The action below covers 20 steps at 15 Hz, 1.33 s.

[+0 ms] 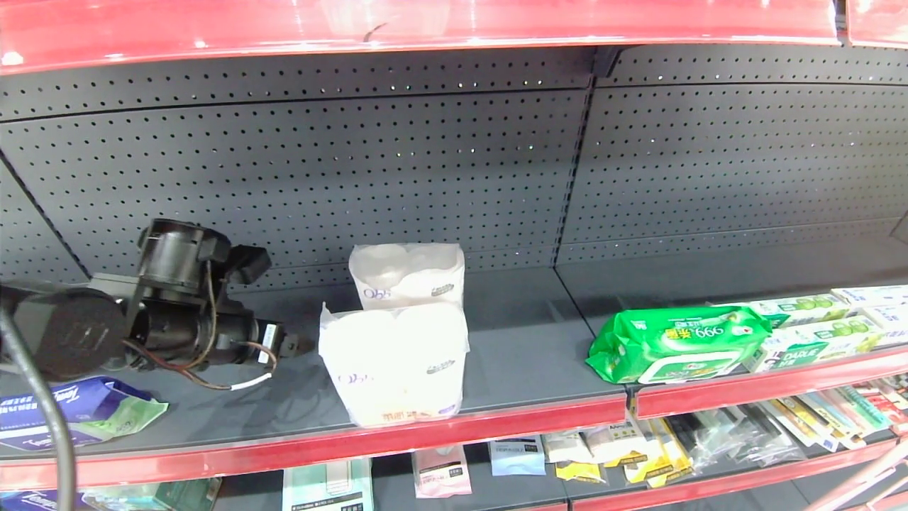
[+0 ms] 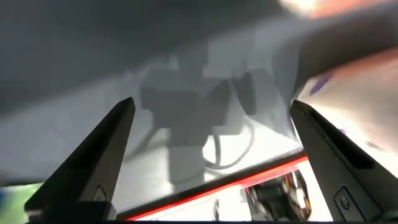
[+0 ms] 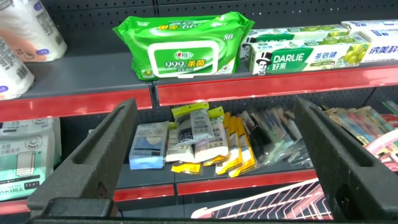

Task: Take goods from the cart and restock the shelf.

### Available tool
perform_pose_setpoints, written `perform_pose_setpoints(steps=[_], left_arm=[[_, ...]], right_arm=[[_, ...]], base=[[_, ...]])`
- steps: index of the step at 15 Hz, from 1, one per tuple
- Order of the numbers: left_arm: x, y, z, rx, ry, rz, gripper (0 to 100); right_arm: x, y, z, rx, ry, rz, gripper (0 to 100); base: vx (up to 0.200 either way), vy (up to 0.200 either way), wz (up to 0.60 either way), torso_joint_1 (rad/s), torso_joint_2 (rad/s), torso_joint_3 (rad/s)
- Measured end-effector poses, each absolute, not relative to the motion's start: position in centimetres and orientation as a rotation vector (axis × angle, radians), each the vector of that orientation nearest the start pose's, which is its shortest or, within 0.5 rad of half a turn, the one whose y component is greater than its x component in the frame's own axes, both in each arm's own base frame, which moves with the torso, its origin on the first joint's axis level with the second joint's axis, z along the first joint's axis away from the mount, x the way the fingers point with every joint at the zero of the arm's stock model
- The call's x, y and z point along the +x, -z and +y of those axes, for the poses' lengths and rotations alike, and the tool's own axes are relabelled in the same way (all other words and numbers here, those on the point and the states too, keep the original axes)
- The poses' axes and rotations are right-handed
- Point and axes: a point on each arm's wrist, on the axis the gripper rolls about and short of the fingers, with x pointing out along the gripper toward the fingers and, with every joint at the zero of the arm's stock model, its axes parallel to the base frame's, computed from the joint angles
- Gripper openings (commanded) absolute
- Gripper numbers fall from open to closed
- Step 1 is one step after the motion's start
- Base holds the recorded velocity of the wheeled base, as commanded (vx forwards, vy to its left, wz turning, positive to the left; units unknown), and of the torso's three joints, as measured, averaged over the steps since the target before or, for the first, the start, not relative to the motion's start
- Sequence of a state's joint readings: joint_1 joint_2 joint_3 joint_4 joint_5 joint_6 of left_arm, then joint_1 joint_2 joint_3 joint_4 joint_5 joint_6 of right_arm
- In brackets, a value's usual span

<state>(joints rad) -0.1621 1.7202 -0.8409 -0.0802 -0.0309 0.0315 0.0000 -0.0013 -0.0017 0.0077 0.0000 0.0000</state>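
The shelf (image 1: 496, 419) runs wide, its grey deck mostly bare. A corner of the pink wire cart (image 3: 280, 193) lies low and to the right, below the right gripper (image 3: 216, 102), which hangs spread and empty facing the shelf front under the green wipes pack (image 1: 674, 341). Two white roll packs (image 1: 397, 362) stand mid-shelf, one behind the other. The left gripper (image 2: 212, 104), also spread and empty, sits over the deck beside them. The right arm looks nearer the cart, whose goods are hidden.

Grey shelf (image 1: 525, 348), red edge; backboard (image 1: 355, 163) dark, dotted; tissue packs (image 1: 394, 362) white; wipes pack (image 1: 674, 341) green.
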Motion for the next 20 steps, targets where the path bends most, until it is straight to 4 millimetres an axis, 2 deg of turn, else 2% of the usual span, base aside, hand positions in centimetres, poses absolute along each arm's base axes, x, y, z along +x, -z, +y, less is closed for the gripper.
perform_pose_setpoints(steps=[3, 5, 7, 9, 12, 13, 15, 17, 18, 19, 20], left_arm=[[25.8, -17.6, -2.7, 0.082, 0.157, 0.652, 100], [22.9, -20.2, -1.3, 0.068, 0.132, 0.542, 100], [18.7, -22.2, 0.2, 0.048, 0.118, 0.438, 100], [13.3, -22.9, 0.9, 0.038, 0.105, 0.337, 100], [5.4, -21.3, 0.4, 0.047, 0.074, 0.195, 100], [3.1, -20.0, 0.0, 0.043, 0.068, 0.151, 100], [-0.1, -17.0, -0.6, 0.016, 0.049, 0.080, 100], [-1.8, -12.8, -0.9, 0.006, -0.033, 0.047, 100], [-2.0, -10.9, -0.7, 0.002, -0.147, 0.034, 100], [-2.1, -9.5, -0.5, -0.008, -0.249, 0.030, 100], [-2.1, -8.6, -0.4, -0.009, -0.264, 0.023, 100]], right_arm=[[-2.3, -7.5, 0.0, 0.000, 0.000, 0.005, 100], [-2.3, -7.5, 0.0, 0.000, 0.000, 0.005, 100], [-2.3, -7.5, 0.0, 0.000, 0.000, 0.005, 100], [-2.3, -7.5, 0.0, 0.000, 0.000, 0.005, 100], [-2.3, -7.5, 0.0, 0.000, 0.000, 0.005, 100], [-2.3, -7.5, 0.0, 0.000, 0.000, 0.005, 100], [-2.3, -7.5, 0.0, 0.000, 0.000, 0.005, 100], [-2.3, -7.5, 0.0, 0.000, 0.000, 0.004, 100], [-2.3, -7.5, 0.0, 0.000, 0.000, 0.005, 100], [-2.3, -7.5, 0.0, 0.000, 0.000, 0.005, 100], [-2.3, -7.5, 0.0, -0.002, 0.000, 0.005, 100]], base=[[0.000, 0.000, 0.00, 0.000, 0.00, 0.000], [0.000, 0.000, 0.00, 0.000, 0.00, 0.000], [0.000, 0.000, 0.00, 0.000, 0.00, 0.000], [0.000, 0.000, 0.00, 0.000, 0.00, 0.000], [0.000, 0.000, 0.00, 0.000, 0.00, 0.000], [0.000, 0.000, 0.00, 0.000, 0.00, 0.000], [0.000, 0.000, 0.00, 0.000, 0.00, 0.000], [0.000, 0.000, 0.00, 0.000, 0.00, 0.000], [0.000, 0.000, 0.00, 0.000, 0.00, 0.000], [0.000, 0.000, 0.00, 0.000, 0.00, 0.000], [0.000, 0.000, 0.00, 0.000, 0.00, 0.000]])
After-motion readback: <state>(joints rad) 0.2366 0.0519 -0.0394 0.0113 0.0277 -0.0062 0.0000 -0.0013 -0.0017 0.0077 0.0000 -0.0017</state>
